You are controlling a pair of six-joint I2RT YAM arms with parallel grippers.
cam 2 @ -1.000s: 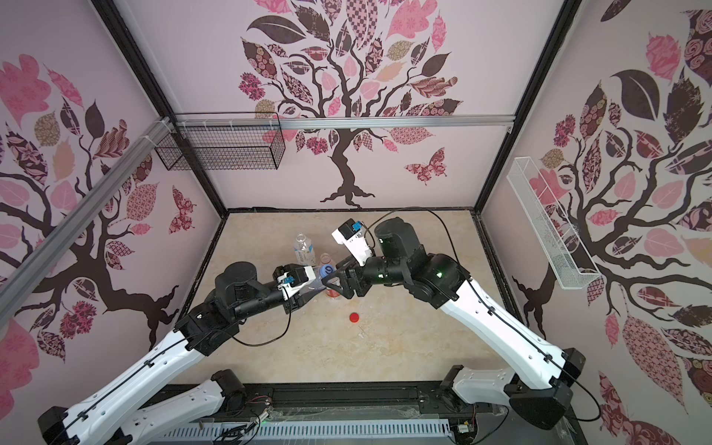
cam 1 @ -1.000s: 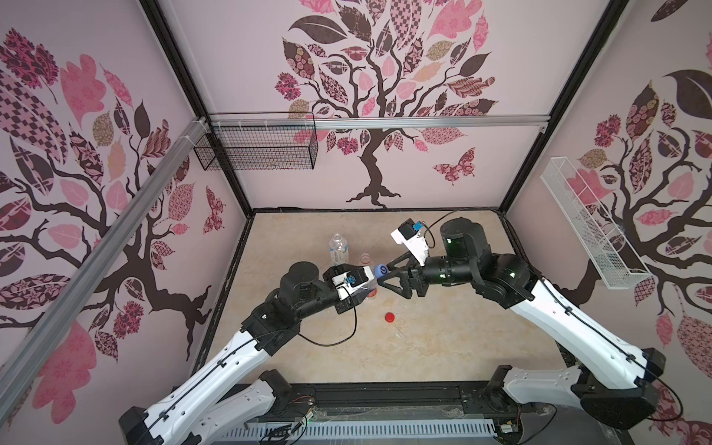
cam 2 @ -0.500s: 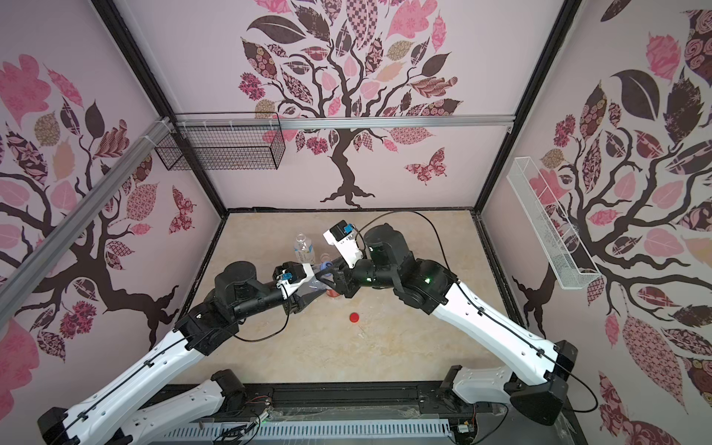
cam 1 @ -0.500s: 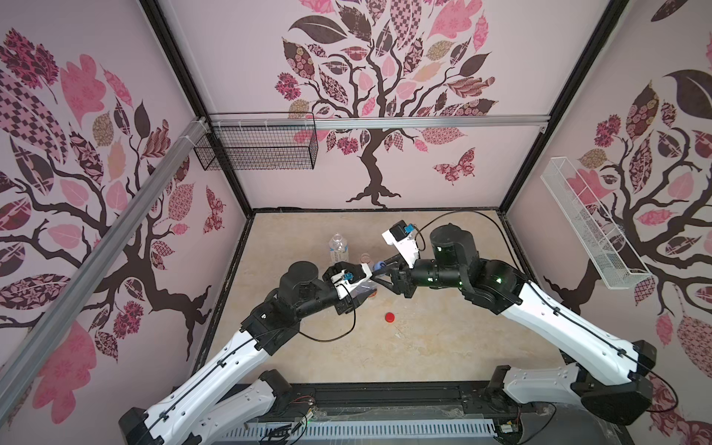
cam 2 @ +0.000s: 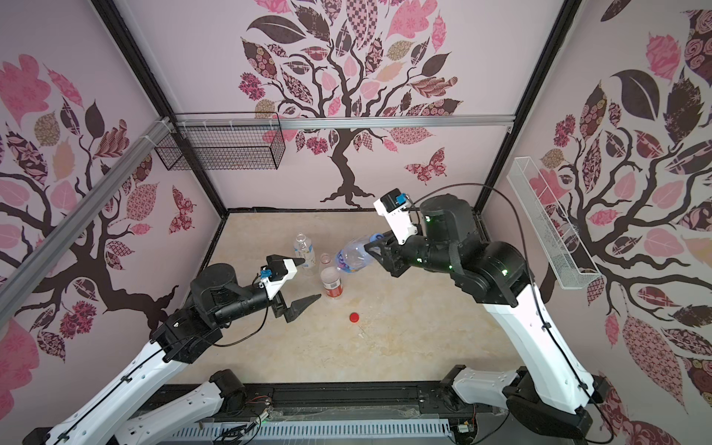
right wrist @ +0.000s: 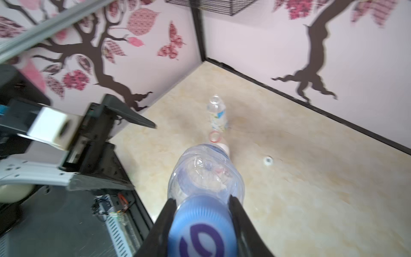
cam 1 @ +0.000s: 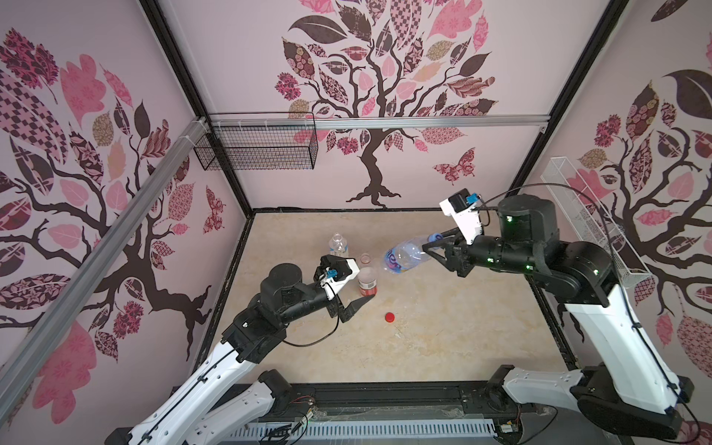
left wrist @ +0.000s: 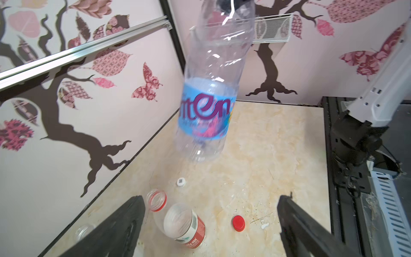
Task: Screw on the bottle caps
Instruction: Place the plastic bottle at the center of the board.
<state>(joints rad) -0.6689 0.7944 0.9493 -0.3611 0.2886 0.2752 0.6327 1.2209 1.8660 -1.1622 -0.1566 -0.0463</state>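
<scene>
- Above the far half of the table (cam 1: 443, 346), clear of its surface: squat bluish bottle (cam 1: 404, 255) hanging tilted from its blue cap (cam 1: 434, 236), with the cap pinched between the jaws of the right gripper (cam 1: 431, 243).
- Lower down, just beside the red-labelled bottle (cam 1: 367, 284): left gripper (cam 2: 313, 279), jaws spread wide, holding nothing.
- Step in hand, by judgement: blue cap on, and tight enough to carry the weight of its bottle. Looks finished for this one, bar the putting down.
- Next move likely calls for turning the bottle upright and lowering it onto bare table, well apart from the other two bottles. Only then a parting of the jaws; otherwise a risk of it rolling into them.
- Left to do, as things lie: red cap (cam 1: 390, 316) loose on the table near the open-mouthed red-labelled bottle; taller bottle (cam 1: 338, 246) just beside that one, further back.
- Shown by the wrist views only: white cap (left wrist: 181, 181) lying on the table. Not to be found in either top view, perhaps hidden behind the hanging bottle.
- Shown by the right wrist view only: fingers (right wrist: 165, 222) pressed flat against the ribbed sides of the blue cap.
- Shown by the top views only: most of both arms together.
</scene>
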